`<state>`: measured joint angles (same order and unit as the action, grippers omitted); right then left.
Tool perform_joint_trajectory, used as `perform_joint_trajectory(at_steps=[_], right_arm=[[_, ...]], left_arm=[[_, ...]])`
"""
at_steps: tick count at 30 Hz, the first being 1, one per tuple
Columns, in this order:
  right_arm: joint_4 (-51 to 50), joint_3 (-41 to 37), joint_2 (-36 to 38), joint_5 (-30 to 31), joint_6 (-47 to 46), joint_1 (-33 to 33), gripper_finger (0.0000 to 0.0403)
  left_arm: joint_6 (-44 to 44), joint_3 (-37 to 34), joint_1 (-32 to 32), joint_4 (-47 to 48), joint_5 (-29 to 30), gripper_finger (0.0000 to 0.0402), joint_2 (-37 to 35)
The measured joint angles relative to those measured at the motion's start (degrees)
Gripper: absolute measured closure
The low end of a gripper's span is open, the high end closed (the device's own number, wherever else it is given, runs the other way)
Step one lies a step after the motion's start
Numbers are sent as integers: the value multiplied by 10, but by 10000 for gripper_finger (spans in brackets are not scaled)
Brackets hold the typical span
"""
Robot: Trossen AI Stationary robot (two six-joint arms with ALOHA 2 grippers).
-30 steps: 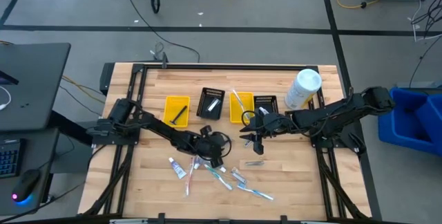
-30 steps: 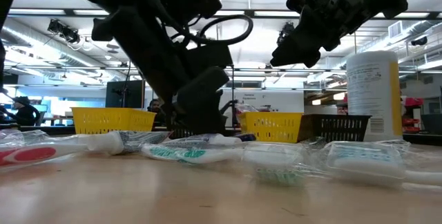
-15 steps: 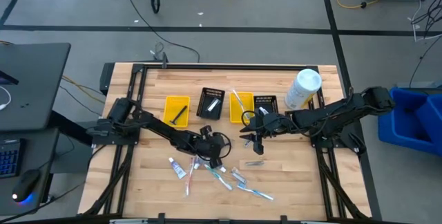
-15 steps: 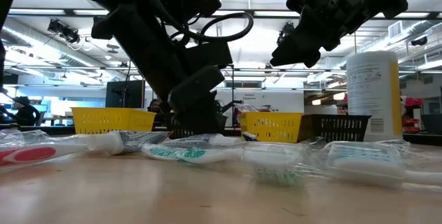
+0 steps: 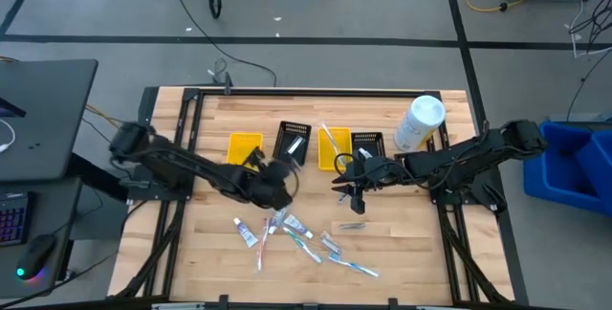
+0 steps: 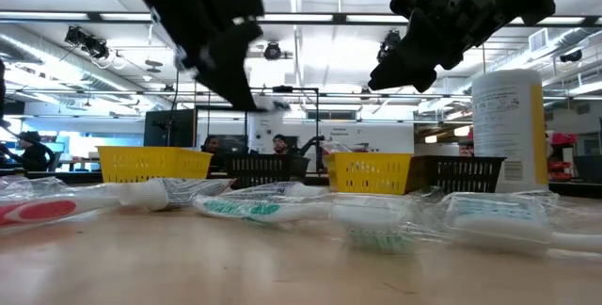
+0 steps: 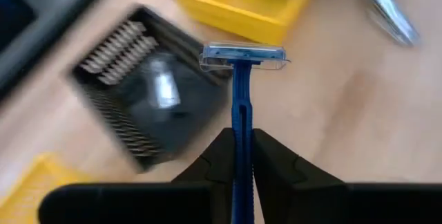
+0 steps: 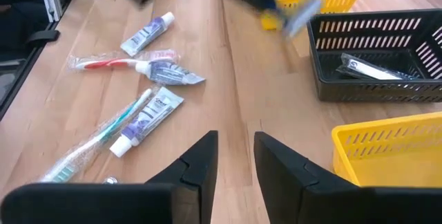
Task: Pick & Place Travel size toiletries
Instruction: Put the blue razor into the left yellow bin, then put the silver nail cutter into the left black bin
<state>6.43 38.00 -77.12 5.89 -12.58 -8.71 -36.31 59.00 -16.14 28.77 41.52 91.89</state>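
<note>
My left gripper (image 7: 242, 135) is shut on a blue razor (image 7: 242, 99) with a clear-capped head (image 7: 243, 54). It hangs above the table near the black bin (image 7: 148, 113), and shows in the high view (image 5: 279, 172). My right gripper (image 8: 236, 141) stands open and holds nothing, above the table's middle (image 5: 356, 198). Toothpaste tubes (image 8: 146, 34) (image 8: 145, 120) and wrapped toothbrushes (image 8: 103, 63) (image 8: 97, 144) lie flat in a loose group (image 5: 287, 238) near the front. My left gripper pinches the razor's blue handle (image 7: 242, 124) between its two fingers (image 7: 222, 156). The handle runs along the fingers, and the head sticks out past their tips. The fingers slant down toward the far side. The razor is lifted clear of the table.
At the back stands a row of small bins: yellow (image 5: 245, 150), black (image 5: 293, 143), yellow (image 5: 334, 147), black (image 5: 367, 143). A big white bottle (image 5: 419, 123) stands at the back right. A clear packet (image 5: 352, 224) lies below my right gripper.
My left gripper has risen from the group of toiletries and swung toward the far edge, toward the black bin. It carries the blue razor, now clear of the table. The right arm has kept still.
</note>
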Motion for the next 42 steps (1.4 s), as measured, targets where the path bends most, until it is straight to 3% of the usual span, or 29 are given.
perform_joint_trajectory(at_steps=[7, 11, 17, 27, 42], right_arm=[[0, 0, 0, 0, 0, 0, 289], [-1, 0, 0, 0, 0, 0, 285], [-1, 0, 0, 0, 0, 0, 281], [-1, 0, 0, 0, 0, 0, 300], [-9, 0, 0, 10, 34, 1, 295]], left_arm=[[-175, 0, 12, 177, 93, 354, -77], [-280, -13, 29, 248, 91, 357, -83], [-363, -96, 66, 216, 55, 352, -83], [-300, -199, 108, 35, 24, 343, -82], [-235, -203, 135, 11, 3, 285, -82]])
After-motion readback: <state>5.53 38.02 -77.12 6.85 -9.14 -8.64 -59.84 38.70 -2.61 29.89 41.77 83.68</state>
